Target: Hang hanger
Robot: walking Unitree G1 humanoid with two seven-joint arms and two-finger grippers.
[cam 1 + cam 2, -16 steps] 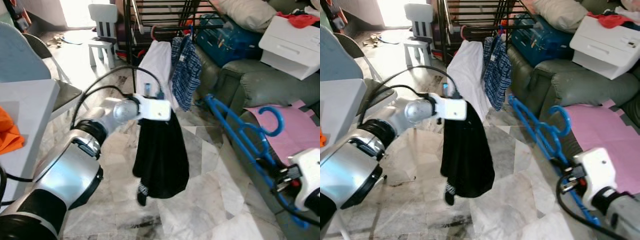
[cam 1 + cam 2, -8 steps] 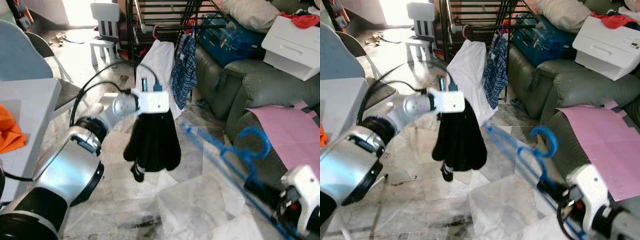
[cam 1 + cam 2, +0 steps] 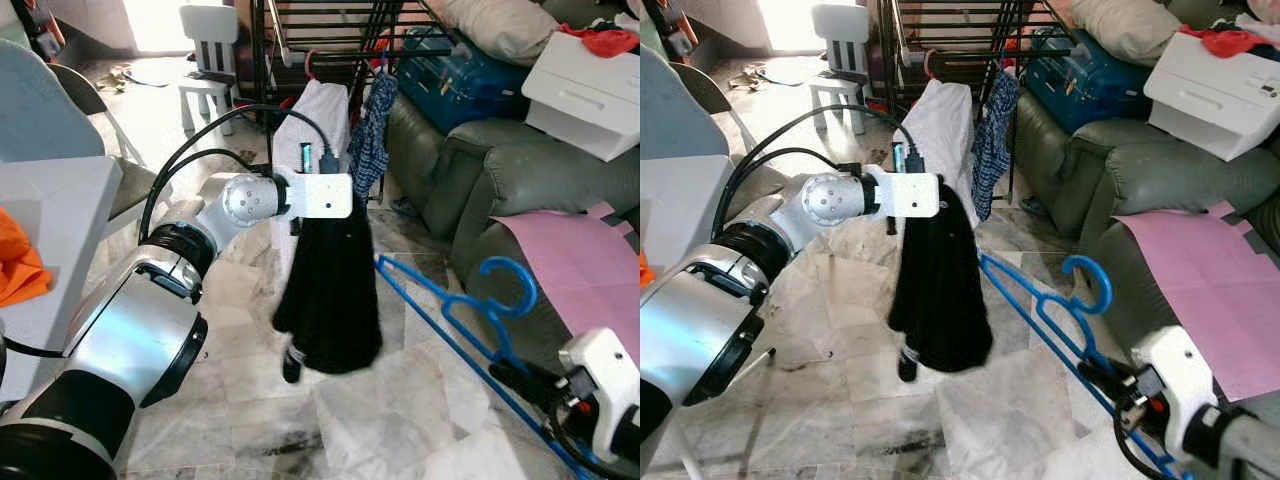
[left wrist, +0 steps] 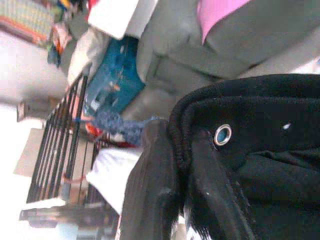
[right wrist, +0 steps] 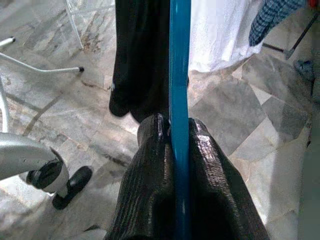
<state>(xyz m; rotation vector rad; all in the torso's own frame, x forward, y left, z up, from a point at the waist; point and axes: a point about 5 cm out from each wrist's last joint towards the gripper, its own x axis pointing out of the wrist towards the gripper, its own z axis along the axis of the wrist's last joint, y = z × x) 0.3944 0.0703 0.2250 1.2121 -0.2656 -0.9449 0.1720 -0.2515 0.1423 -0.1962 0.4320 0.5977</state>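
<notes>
A black garment (image 3: 332,300) hangs from my left gripper (image 3: 335,218), which is shut on its hem; the left wrist view shows the hem with a metal eyelet (image 4: 222,134) pinched between the fingers (image 4: 150,200). It dangles over the marble floor in front of the black drying rack (image 3: 320,40). My right gripper (image 5: 179,145) is shut on the bar of a blue hanger (image 3: 470,320), held low at the right with its hook (image 3: 508,280) pointing up.
A white shirt (image 3: 318,125) and a blue checked garment (image 3: 372,145) hang on the rack. A grey sofa (image 3: 480,170) with a pink sheet (image 3: 590,260) stands at right. A white table (image 3: 50,230) with orange cloth (image 3: 18,262) is at left.
The black garment has been raised a little. The blue hanger has steadied and come down toward the garment.
</notes>
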